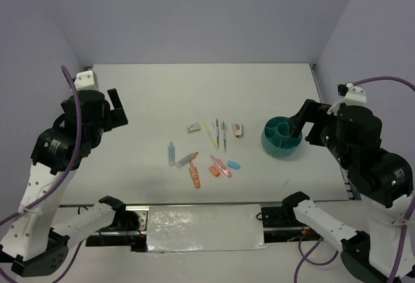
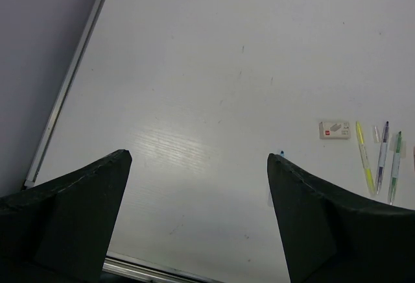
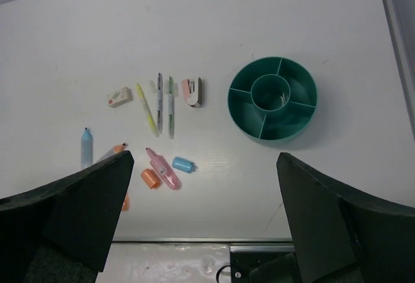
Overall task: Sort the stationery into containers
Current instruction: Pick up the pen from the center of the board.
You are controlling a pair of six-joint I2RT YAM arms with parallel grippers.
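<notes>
Teal and split into compartments, the round cup (image 1: 283,137) is sitting at the right of the white surface (image 1: 149,95). Stationery is lying loose at the centre, apart from it. A yellow pen (image 1: 211,134) and two grey pens (image 1: 221,132) are lying side by side, with a pink-white clip (image 1: 237,130) just right of them. A light blue tube (image 1: 172,153) is lying further left, an orange highlighter (image 1: 194,176) and a pink highlighter (image 1: 220,166) nearer. Left jaws and right jaws are hanging spread wide, gripping nothing, the right pair near the cup.
</notes>
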